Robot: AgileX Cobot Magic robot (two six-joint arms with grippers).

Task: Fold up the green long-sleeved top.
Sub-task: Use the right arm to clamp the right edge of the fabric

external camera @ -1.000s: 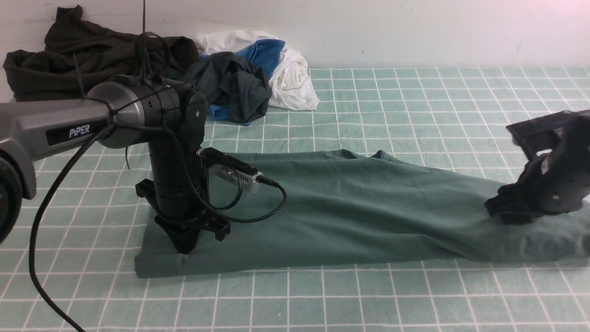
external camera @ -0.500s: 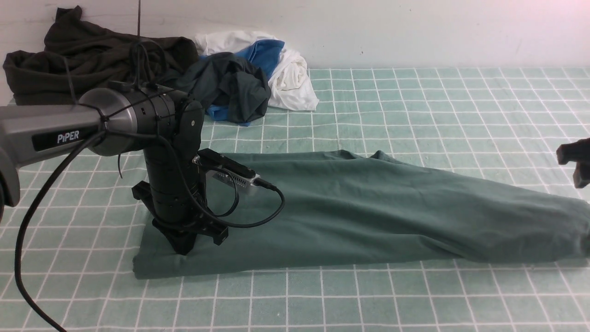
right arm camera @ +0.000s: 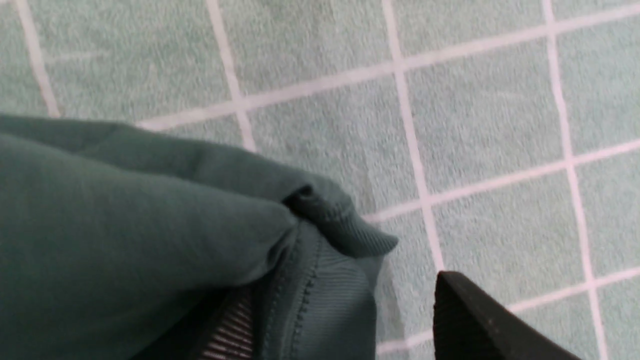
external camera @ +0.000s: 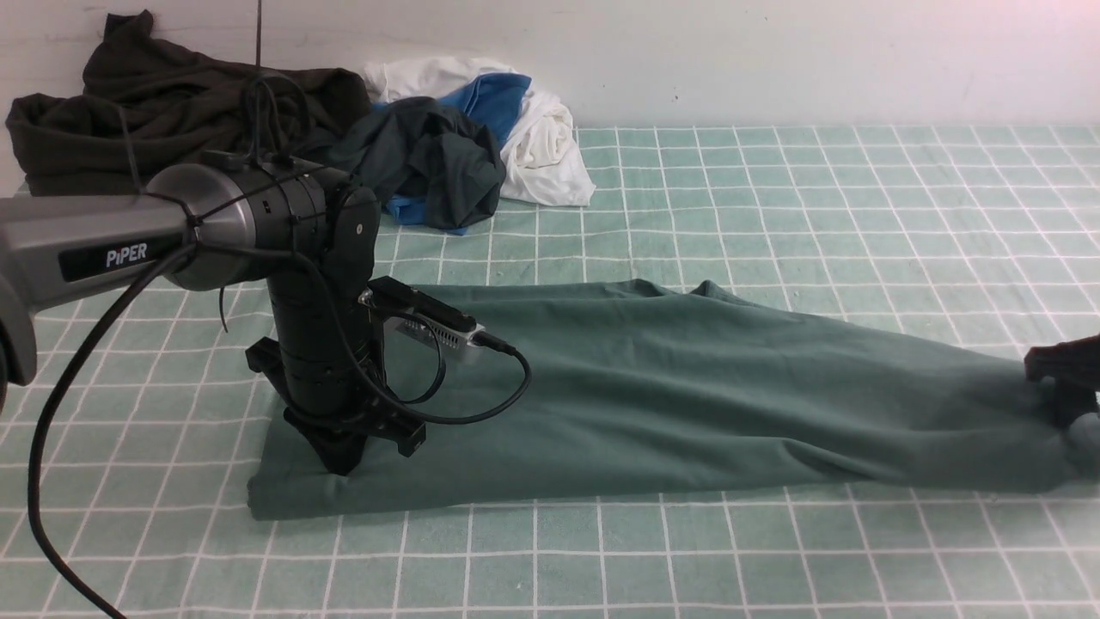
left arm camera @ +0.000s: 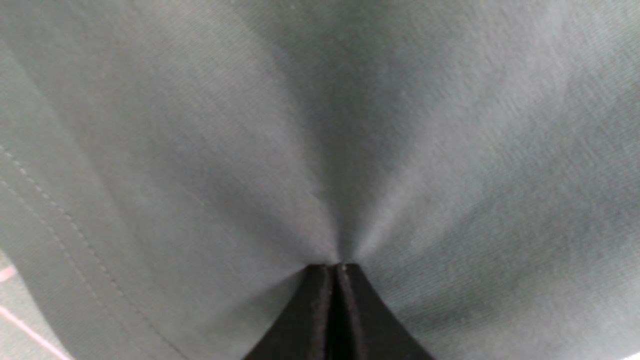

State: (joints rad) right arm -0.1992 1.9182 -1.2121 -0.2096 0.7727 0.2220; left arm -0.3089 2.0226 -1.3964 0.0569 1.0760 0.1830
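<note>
The green long-sleeved top (external camera: 670, 404) lies on the gridded worktop (external camera: 773, 215) as one long, smooth band folded lengthwise; the crosswise folds appear still to be made. At its left end the left gripper (external camera: 344, 460) stands upright, fingers (left arm camera: 320, 310) closed, tips pressed into fine soft knit that puckers around them. At the right end, beside the ribbed trim (right arm camera: 345, 235), the right gripper (external camera: 1070, 391) is open and holds nothing.

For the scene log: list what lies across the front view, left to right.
Blackish-olive garment → left hand → dark green garment → white and blue cloth → right hand. The green long-sleeved top is left out: it spans nearly the whole width.
</note>
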